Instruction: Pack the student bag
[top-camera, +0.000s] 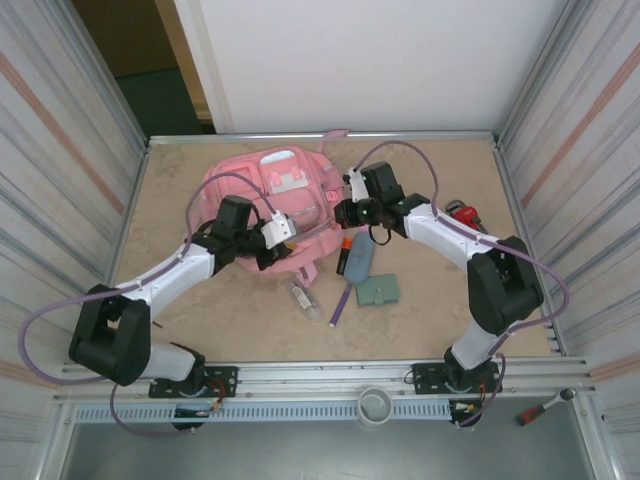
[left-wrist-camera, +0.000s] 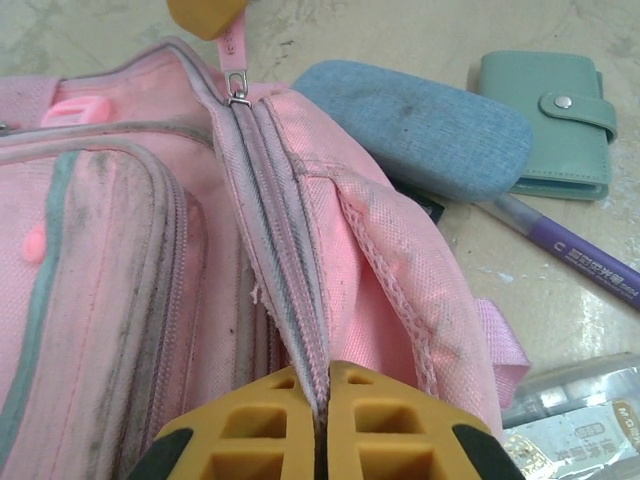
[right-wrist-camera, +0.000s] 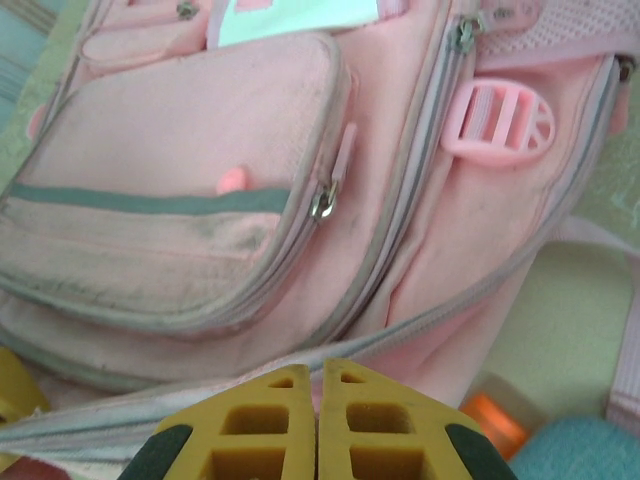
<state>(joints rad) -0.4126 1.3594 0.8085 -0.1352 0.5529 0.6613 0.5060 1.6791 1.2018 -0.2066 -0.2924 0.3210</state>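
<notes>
Our left tool (left-wrist-camera: 320, 400) is closed on the student bag (left-wrist-camera: 110, 280) zipper seam (left-wrist-camera: 285, 290), and our right tool (right-wrist-camera: 320, 390) is clamped on the zip pull (left-wrist-camera: 232, 60). If the seam slips, the zip could snag.

Beige table (top-camera: 430, 170) with bag (top-camera: 285, 180), pouch (top-camera: 360, 258), wallet (top-camera: 380, 290)

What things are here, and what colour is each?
student bag: one, pink, middle of the table
pencil pouch: one, grey-blue, right of the bag
wallet: one, green, right of the pouch
pen: one, purple, in front of the pouch
marker: one, orange and black, between bag and pouch
clear case: one, see-through, in front of the bag
tool: one, red, by the table's right edge
left gripper: one, yellow fingers, shut on the bag's zip seam
right gripper: one, yellow fingers, shut on the bag's zip pull
</notes>
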